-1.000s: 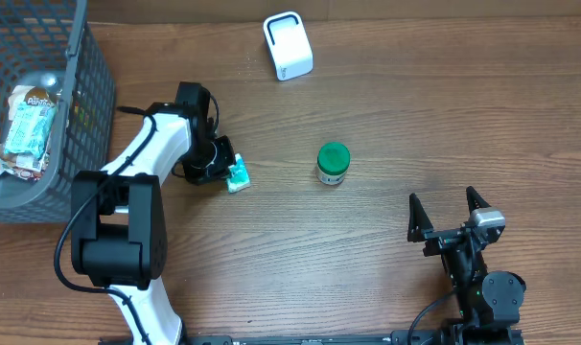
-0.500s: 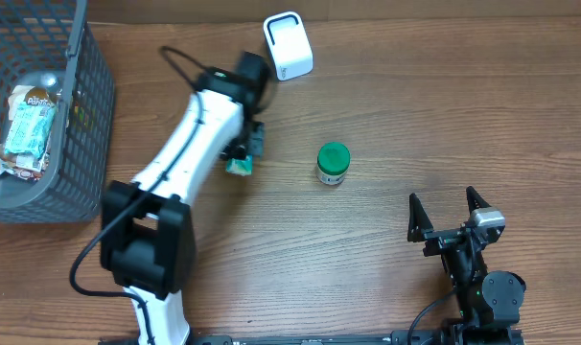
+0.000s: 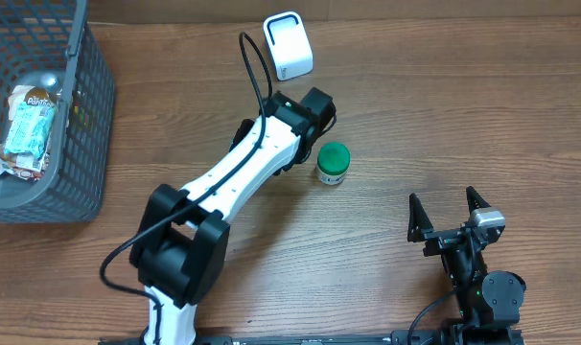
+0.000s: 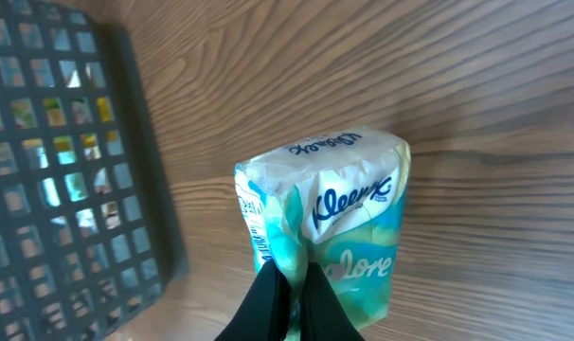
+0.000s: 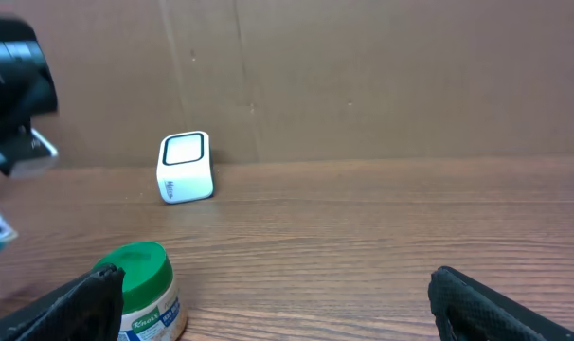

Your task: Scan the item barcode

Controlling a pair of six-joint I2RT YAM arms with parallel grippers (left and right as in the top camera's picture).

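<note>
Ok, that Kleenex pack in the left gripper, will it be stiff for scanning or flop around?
Probably floppy: the Kleenex pack looks creased and dented where the left gripper pinches it. Likely light, since a narrow pinch at one edge seems to carry it. The glossy film may be slippery, so it could twist.

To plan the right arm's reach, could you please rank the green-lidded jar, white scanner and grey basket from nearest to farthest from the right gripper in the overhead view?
From the right gripper:
1. Green-lidded jar, table centre.
2. White scanner, far edge.
3. Grey basket, far left.
</note>
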